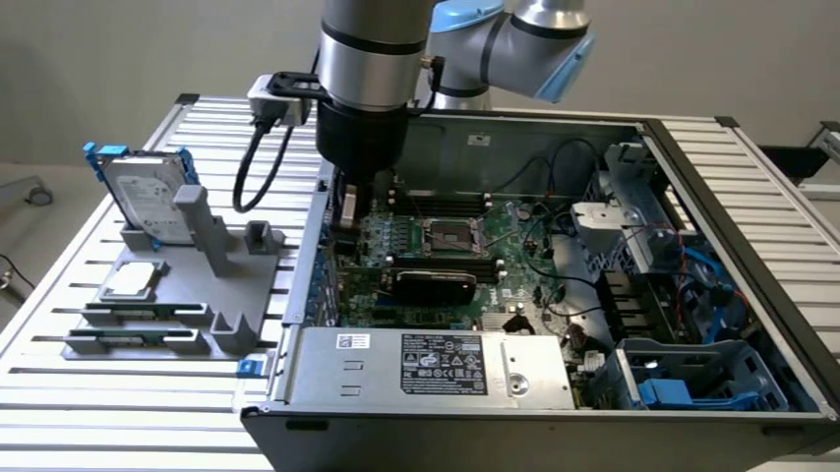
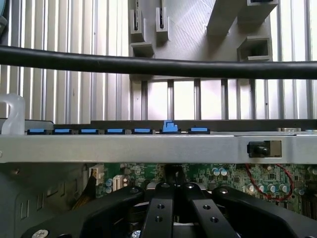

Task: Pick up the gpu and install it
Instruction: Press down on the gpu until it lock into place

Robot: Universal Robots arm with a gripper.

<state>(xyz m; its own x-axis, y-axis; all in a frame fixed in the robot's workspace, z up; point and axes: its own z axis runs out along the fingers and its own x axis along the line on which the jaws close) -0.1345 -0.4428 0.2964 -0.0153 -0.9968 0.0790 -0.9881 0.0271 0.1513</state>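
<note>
My pincer [image 2: 174, 198] is clenched, its fingers [image 2: 159, 210] pressed together low inside the open computer case [image 1: 735, 236], near the case's wall at the exterior view's left. Just beside it the gpu [image 1: 434, 285] sits on the motherboard [image 1: 518, 246], black shroud up. Outside that wall, the grey holder [image 1: 197, 285] carries the hard drive [image 1: 138, 197] on the slatted table [image 1: 79, 393].
</note>
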